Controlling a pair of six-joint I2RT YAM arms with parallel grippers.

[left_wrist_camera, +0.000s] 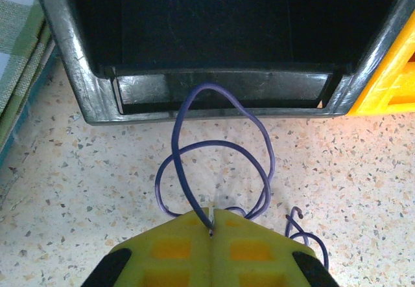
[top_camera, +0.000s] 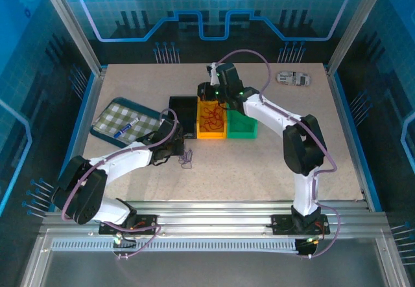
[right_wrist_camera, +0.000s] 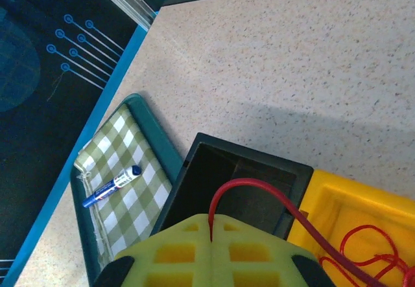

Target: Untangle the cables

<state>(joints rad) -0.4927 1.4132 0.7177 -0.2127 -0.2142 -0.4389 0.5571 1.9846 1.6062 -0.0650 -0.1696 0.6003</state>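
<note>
Now, left gripper [left_wrist_camera: 212,221]: clenched on blue wire [left_wrist_camera: 214,85], yellow pads flat together, strand pinched at the seam.
Left hold, reason: low over table [left_wrist_camera: 78,190], just in front of black bin [left_wrist_camera: 65,34]; probably to draw one colour clear of the rest.
Blue wire: thin, round, glossy, limp; two slack loops spread on table, farthest loop touching black bin's front lip.
Bluish curl: hooked end just right of the pads; same strand or another, cannot tell.
Right gripper [right_wrist_camera: 211,223]: clamped shut on red wire [right_wrist_camera: 249,181], nipped between ribbed yellow pads.
Right hold, reason: raised above the bins, likely so the red strand hangs free, well apart from the blue.
Red wire: thin, springy; arcs up from the pads, crosses over black bin's corner, runs down into yellow bin [right_wrist_camera: 363,196], where more red coils lie.
Black bin: hard moulded plastic, shiny, rounded rim, dark inside, stepped lip at front.
Yellow bin: bright plastic, straight walls, touching black bin's side.
Green bin [top_camera: 241,128]: same shape, next in the row; three in a line suggests one bin per colour.
Tray [right_wrist_camera: 139,105]: teal, raised rim, just beside black bin.
Cloth [right_wrist_camera: 123,131]: green-and-white check, woven, frayed edge, lining tray.
Pen [right_wrist_camera: 111,186]: white barrel, blue cap, lying on cloth.
Table: pale speckled surface, matt, flat.
</note>
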